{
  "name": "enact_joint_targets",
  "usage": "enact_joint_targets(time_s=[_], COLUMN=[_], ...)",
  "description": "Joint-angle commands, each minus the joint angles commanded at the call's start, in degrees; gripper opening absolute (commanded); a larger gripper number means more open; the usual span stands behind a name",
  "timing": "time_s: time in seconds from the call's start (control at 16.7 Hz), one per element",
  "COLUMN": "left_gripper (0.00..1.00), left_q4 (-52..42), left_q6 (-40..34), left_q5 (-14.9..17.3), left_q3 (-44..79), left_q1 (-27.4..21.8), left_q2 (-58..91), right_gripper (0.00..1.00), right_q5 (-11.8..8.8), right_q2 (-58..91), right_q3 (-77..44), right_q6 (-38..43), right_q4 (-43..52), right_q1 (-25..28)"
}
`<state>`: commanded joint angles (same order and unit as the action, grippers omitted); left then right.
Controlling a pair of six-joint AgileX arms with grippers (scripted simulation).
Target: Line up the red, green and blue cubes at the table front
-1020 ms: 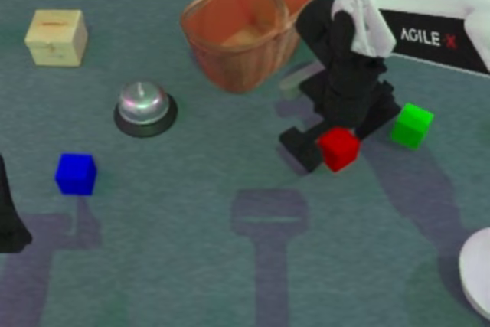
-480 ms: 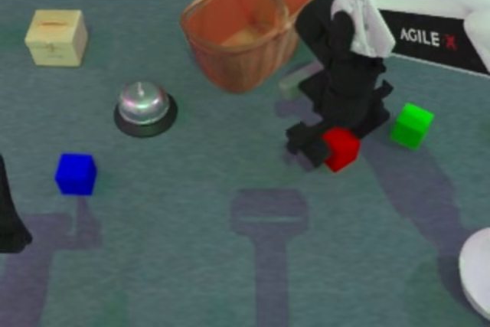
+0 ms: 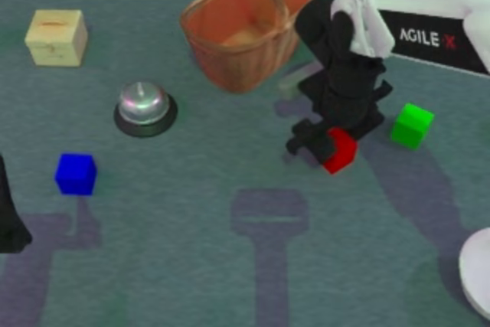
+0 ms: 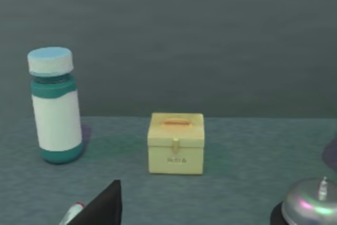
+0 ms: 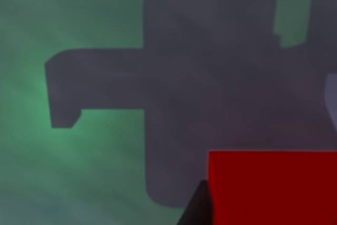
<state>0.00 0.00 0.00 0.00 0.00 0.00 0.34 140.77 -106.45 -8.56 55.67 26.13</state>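
Right gripper (image 3: 328,145): fingers narrowed since a second ago, now clamped on small bright red cube (image 3: 340,151), mid-table; cube secured for carrying frontward. Left arm parked, left edge.

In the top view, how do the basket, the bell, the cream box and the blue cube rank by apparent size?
Largest to smallest:
1. basket
2. bell
3. cream box, close to the bell, so this order is unsure
4. blue cube
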Motion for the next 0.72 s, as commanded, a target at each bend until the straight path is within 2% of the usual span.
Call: enact_joint_targets(time_s=[0.42,0.72], left_gripper=[1.0,1.0], left_q4=[0.0,0.0], left_q6=[0.0,0.0], left_q5=[0.0,0.0], left_q3=[0.0,0.0], left_q1=[0.0,0.0], left_q2=[0.0,0.0], right_gripper=[0.0,0.0], right_q5=[-0.29,-0.32], right_q2=[-2.01,-4.62], right_q3=[-1.39,-8.17], right_q6=[0.13,0.17], right_q4=[1.51,11.68], right_q1=[0.03,0.29])
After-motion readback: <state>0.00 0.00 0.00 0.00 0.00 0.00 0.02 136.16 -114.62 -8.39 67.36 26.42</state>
